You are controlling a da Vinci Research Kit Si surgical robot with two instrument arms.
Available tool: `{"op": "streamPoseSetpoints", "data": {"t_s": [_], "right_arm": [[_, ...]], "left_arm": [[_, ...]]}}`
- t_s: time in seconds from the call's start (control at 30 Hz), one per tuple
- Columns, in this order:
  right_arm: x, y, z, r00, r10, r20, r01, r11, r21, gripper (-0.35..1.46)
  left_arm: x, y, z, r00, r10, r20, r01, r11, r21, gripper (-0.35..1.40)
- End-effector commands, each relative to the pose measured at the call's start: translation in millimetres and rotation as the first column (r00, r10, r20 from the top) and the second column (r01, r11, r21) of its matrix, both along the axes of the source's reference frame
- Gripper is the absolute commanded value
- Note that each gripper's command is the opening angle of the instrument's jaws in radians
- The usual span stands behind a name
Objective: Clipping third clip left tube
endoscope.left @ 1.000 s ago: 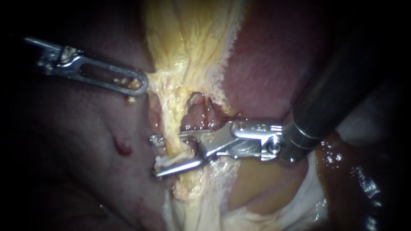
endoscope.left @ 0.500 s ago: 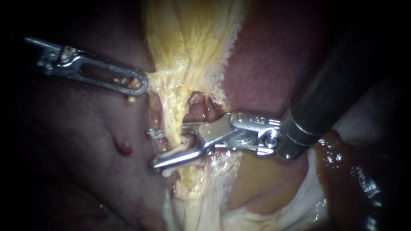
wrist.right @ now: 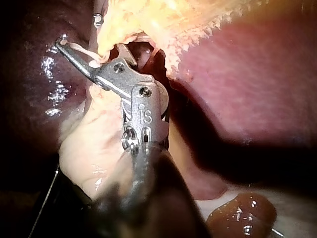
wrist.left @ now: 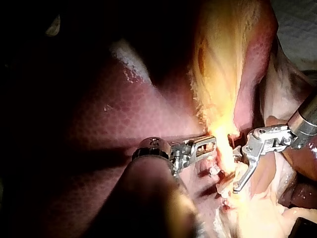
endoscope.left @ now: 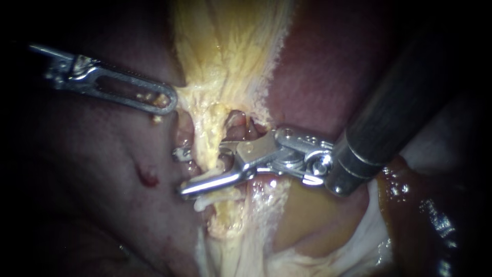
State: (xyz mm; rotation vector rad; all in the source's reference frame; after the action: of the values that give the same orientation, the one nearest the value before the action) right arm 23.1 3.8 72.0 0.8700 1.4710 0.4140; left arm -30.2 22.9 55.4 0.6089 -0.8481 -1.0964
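Jaws of right instrument [endoscope.left: 179, 172] spread, straddling left tube [endoscope.left: 207, 154]; left instrument [endoscope.left: 165, 100] jaws pinch yellow tissue [endoscope.left: 202, 97]. Endoscope and left wrist views frame both instruments.

Silver slotted left instrument [endoscope.left: 166, 100], right instrument [endoscope.left: 183, 172] silver, screwed hinge, steel collar, dark shaft

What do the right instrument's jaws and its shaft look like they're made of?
The right instrument has jaws of bare polished metal, probably steel: silvery, with bright glints under the light. Its shaft looks dark and matte with only a faint sheen, perhaps a coating or composite; the look leaves that open. The collar at the shaft's end is ringed silvery metal.
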Motion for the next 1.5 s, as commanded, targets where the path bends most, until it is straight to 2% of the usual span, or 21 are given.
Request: {"op": "streamPoseSetpoints", "data": {"t_s": [0.03,0.23,0.6,0.8,0.97,1.13,1.23,1.5], "right_arm": [[0.0,0.0,-0.3,1.0000,-0.002,-0.009,0.002,1.000,0.011,0.50],[0.2,-0.2,-2.0,0.9985,-0.004,-0.055,0.007,0.998,0.061,0.50],[0.5,-1.4,-4.7,0.9885,-0.050,-0.143,0.064,0.993,0.096,0.50],[0.4,-1.2,-5.0,0.9870,-0.040,-0.156,0.058,0.992,0.112,0.50],[0.1,-1.1,-4.8,0.9880,-0.034,-0.151,0.052,0.992,0.114,0.46],[-0.8,-1.0,-4.4,0.9873,-0.035,-0.155,0.054,0.991,0.120,0.26],[-1.5,-0.9,-4.1,0.9868,-0.034,-0.158,0.054,0.991,0.124,0.01],[-1.8,-0.8,-3.7,0.9869,-0.026,-0.159,0.047,0.990,0.130,-0.22]], "left_arm": [[0.0,0.0,0.0,1.0000,0.000,0.001,0.000,1.000,0.000,-0.35],[0.0,0.0,0.1,1.0000,0.000,0.000,0.000,1.000,0.000,-0.35],[0.1,0.1,0.2,1.0000,0.000,0.001,0.000,1.000,0.000,-0.35],[0.1,0.1,0.3,1.0000,0.000,0.001,0.000,1.000,0.000,-0.35],[0.1,0.1,0.3,1.0000,0.000,0.001,0.000,1.000,0.000,-0.35],[0.1,0.1,0.3,1.0000,0.000,0.001,0.000,1.000,0.000,-0.35],[0.1,0.1,0.3,1.0000,0.000,0.001,0.000,1.000,0.000,-0.35],[0.1,0.1,0.3,1.0000,0.000,0.000,0.000,1.000,0.000,-0.35]]}}
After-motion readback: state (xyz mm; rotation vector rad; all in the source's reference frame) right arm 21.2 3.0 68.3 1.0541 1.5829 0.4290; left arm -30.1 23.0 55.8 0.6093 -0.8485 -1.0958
